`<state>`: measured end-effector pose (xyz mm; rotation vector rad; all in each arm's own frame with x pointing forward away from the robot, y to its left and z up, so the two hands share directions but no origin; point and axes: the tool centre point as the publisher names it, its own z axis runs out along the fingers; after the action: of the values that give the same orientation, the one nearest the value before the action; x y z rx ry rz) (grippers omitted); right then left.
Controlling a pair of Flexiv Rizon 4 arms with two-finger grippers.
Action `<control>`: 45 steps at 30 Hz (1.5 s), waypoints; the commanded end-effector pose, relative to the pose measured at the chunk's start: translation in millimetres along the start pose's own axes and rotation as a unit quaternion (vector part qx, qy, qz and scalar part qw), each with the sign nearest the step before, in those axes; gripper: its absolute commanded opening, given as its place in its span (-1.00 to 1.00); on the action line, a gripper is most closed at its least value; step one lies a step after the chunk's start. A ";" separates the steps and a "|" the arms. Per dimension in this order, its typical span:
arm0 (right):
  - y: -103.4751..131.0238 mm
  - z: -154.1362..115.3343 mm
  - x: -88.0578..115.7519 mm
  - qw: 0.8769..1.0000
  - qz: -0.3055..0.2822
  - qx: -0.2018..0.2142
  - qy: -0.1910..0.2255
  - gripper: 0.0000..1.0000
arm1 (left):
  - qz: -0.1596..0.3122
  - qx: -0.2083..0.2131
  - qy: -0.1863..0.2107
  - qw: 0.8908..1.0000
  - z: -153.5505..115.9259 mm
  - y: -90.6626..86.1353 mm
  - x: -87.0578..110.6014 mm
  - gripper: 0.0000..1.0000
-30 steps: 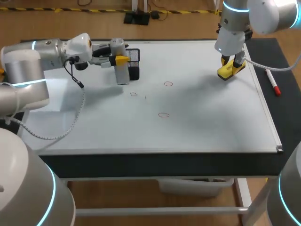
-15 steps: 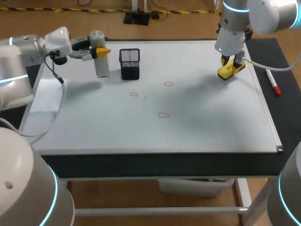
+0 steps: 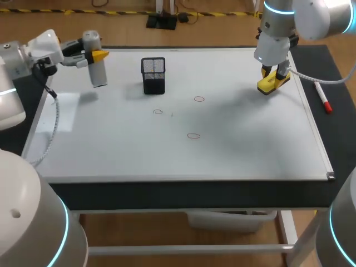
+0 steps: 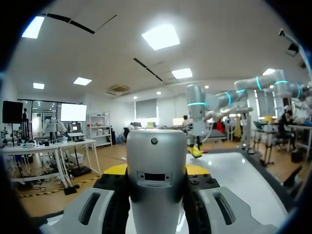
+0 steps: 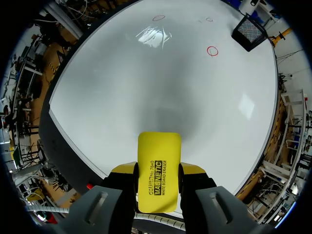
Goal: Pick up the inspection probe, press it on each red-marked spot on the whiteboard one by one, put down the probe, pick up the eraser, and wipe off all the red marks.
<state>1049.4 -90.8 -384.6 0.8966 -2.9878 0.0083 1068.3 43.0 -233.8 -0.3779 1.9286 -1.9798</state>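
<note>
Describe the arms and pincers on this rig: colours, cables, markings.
The left arm and right arm are rounded silver-white segments with glowing cyan rings at the joints. A white left-wrist cable hangs in a loop, and a white right-wrist cable trails off sideways. The left pincer and right pincer have grey slotted fingers, black inner pads and yellow tips.

The claw [image 5: 157, 172] grips a yellow eraser [image 5: 159, 163] above the whiteboard [image 5: 141, 92]. Red circles [image 5: 212, 50] lie well ahead, near a black mesh holder [image 5: 249, 33].
</note>
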 end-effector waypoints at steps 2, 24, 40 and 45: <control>-0.7 -1.3 -1.4 1.000 0.000 0.001 0.003 -1.00 | 0.000 -0.006 -0.019 1.000 -13.8 -2.6 -1.2 -1.00; -0.7 -1.3 -1.4 1.000 0.000 0.001 0.003 -1.00 | 0.001 -0.016 -0.058 0.998 -34.9 -6.4 -19.0 -1.00; 41.9 -8.5 -25.2 0.999 -0.051 -0.005 -0.002 -1.00 | 0.001 -0.016 -0.058 0.998 -34.9 -6.4 -19.0 -1.00; 69.7 -8.2 -36.7 0.996 -0.083 -0.025 -0.015 -1.00 | 0.001 -0.016 -0.058 0.998 -34.9 -6.4 -19.0 -1.00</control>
<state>1044.3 -19.7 -375.9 1.1285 -2.9195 -0.0884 1071.0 83.3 -228.7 -0.4864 1.8911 -1.8867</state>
